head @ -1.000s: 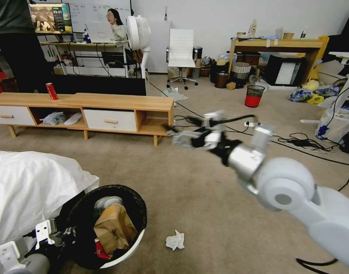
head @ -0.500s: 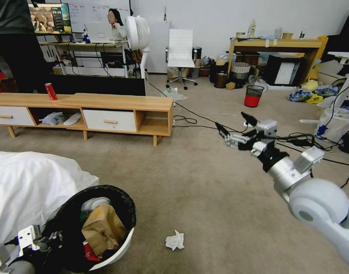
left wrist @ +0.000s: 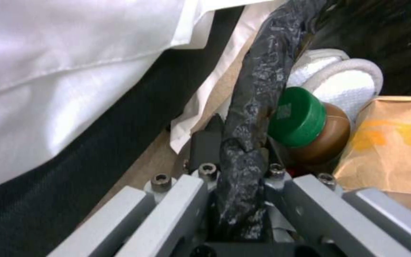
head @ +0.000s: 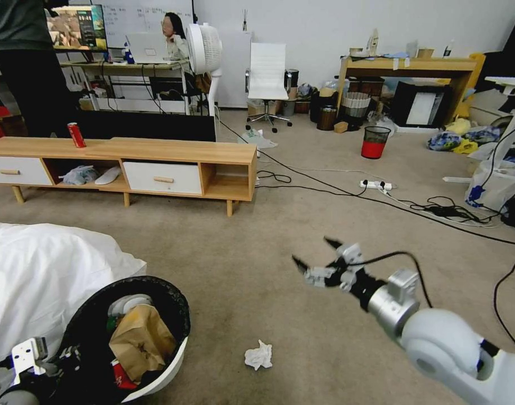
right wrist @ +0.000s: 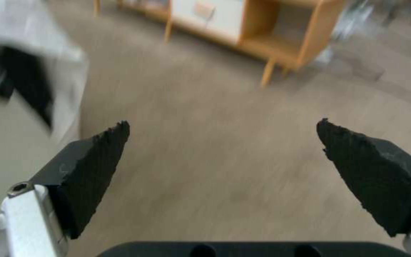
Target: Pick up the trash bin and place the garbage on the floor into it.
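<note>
While the left gripper (left wrist: pixel 236 167) is clamping the black-bag-covered rim of the trash bin (head: pixel 167 371) at the lower left of the head frame, the bin is tilting with its mouth facing up and to the right — beside a white sheet (head: pixel 44 275). Inside it, a brown paper bag (head: pixel 139 340), a green-capped bottle (left wrist: pixel 305 125) and white tissue are lying together. At lower centre, a crumpled white tissue (head: pixel 258 355) is lying on the beige carpet floor (head: pixel 252 247), just right of the bin. The right gripper (head: pixel 316 260) is hanging above the carpet right of centre — its black fingertips (right wrist: pixel 96 157) spread wide with nothing between them, up and to the right of the tissue.
</note>
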Tool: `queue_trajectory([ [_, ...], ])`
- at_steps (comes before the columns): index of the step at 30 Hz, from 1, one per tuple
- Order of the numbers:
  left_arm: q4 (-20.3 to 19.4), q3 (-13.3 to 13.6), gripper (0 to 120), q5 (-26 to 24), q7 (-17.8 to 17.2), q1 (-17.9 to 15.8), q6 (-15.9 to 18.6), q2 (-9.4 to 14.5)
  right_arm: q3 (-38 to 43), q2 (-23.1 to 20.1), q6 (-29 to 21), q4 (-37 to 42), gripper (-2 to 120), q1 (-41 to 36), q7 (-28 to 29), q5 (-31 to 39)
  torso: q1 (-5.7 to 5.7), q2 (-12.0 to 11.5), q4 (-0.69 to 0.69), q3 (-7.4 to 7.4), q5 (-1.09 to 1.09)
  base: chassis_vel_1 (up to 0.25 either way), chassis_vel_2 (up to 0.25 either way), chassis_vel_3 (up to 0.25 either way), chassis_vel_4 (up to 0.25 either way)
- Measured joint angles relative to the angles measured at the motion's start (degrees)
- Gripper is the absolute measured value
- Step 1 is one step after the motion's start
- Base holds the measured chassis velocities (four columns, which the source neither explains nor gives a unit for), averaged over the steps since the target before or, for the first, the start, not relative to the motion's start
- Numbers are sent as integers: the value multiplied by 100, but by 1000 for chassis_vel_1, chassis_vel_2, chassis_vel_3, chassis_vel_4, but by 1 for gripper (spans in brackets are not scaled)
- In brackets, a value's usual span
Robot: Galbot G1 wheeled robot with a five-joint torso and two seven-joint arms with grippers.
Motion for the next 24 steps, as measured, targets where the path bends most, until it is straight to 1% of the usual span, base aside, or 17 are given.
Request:
queue_trajectory([
  [1, 1, 37, 2, 19, 0, -28, 0, -15, -309, 47, -256, -29, 100, 220, 65, 142, 0, 0, 0, 0, 0, 0, 0, 0, 0],
  [2, 1, 37, 2, 19, 0, -28, 0, -15, -309, 47, -256, -29, 100, 220, 65, 142, 0, 0, 0, 0, 0, 0, 0, 0, 0],
  [3, 1, 64, 2, 32, 0, -47, 0, -28, -558, 92, -465, -57, 100, 391, 131, 236, 0, 0, 0, 0, -1, 0, 0, 0, 0],
  [5, 1, 75, 2, 36, 0, -55, 0, -36, -672, 113, -539, -76, 100, 462, 156, 261, 0, 0, -1, 0, -1, 0, 0, 0, 0],
  [6, 1, 101, 2, 45, 1, -70, 0, -59, -1043, 193, -773, -156, 100, 700, 218, 319, 0, 0, -1, 0, 1, 0, 0, 0, 0],
  [7, 1, 101, 2, 45, 1, -70, 0, -59, -1043, 193, -773, -156, 100, 700, 218, 319, 0, 0, -1, 0, 1, 0, 0, 0, 0],
  [8, 1, 116, 2, 68, 7, -69, 0, -74, -1354, 288, -1071, -272, 100, 921, 323, 419, 0, 0, -1, 0, -1, 0, 0, 0, 0],
  [10, 1, 136, 2, 81, 17, -73, 0, -82, -1719, 431, -1333, -457, 100, 1133, 371, 530, 0, 0, 0, 0, 1, 0, 0, 0, 0],
  [13, 1, 150, 2, 88, 19, -86, 0, -87, -1880, 498, -1475, -529, 100, 1229, 374, 564, 0, 0, -1, 1, -1, 0, 0, 0, 0],
  [15, 3, 178, 2, 99, 24, -111, 0, -95, -2334, 717, -1794, -691, 100, 1505, 322, 625, 0, 0, -3, 0, -1, 0, 0, 0, 0],
  [16, 3, 178, 2, 99, 24, -111, 0, -95, -2334, 717, -1794, -691, 100, 1505, 322, 625, 0, 0, -3, 0, -1, 0, 0, 0, 0],
  [18, 9, 190, 2, 115, 39, -111, 0, -100, -2612, 939, -2039, -845, 100, 1699, 284, 727, 0, 0, 0, 0, 0, 0, 0, 0, 0],
  [19, 9, 190, 2, 115, 39, -111, 0, -100, -2612, 939, -2039, -845, 100, 1699, 284, 727, 0, 0, 0, 0, 0, 0, 0, 0, 0],
  [21, 12, 191, 2, 120, 50, -109, 0, -100, -2832, 1158, -2277, -1033, 100, 1858, 219, 829, 0, 0, -1, 1, 0, 0, 0, 0, 0],
  [22, 12, 191, 2, 120, 50, -109, 0, -100, -2832, 1158, -2277, -1033, 100, 1858, 219, 829, 0, 0, -1, 1, 0, 0, 0, 0, 0],
  [24, 12, 187, 2, 119, 54, -115, 0, -98, -3001, 1288, -2321, -1218, 100, 1964, 170, 858, 0, 0, -1, 0, 0, 0, 0, 0, 0],
])
